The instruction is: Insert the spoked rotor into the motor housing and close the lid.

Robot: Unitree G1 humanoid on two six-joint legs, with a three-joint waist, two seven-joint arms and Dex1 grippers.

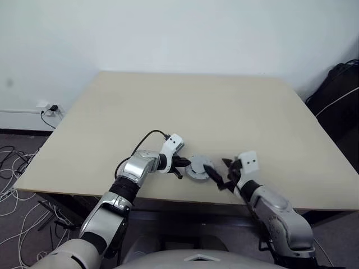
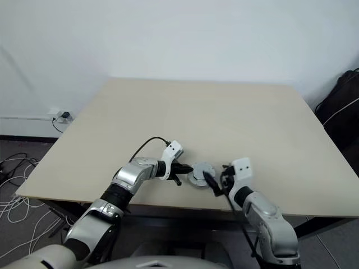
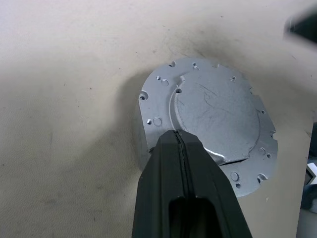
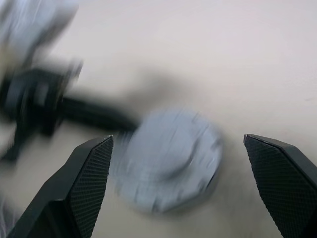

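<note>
Head views: the table [image 1: 235, 112] carried one grey round assembly near the middle of its near edge, the lid [image 1: 198, 167] lying plain face up over the motor housing. The left gripper [image 1: 180, 166], fingers pressed together, touched the lid's left rim. The right gripper [image 1: 220, 176] hung just right of the assembly, jaws wide and empty.

Left wrist view: the closed left fingers [image 3: 182, 163] rested on the lid [image 3: 213, 109], whose raised plain centre and screw-holed flange looked flat and level. This detail was lost in the head views.

Right wrist view: the wide-spread fingers [image 4: 91, 173] framed the lid [image 4: 168, 158], with the left gripper [image 4: 94, 115] at its far side.

Neither rotor nor windings could be seen; presumably enclosed. Judged: closing step nearly finished. Next calls for confirming the lid is fully seated, then clearing both arms.
</note>
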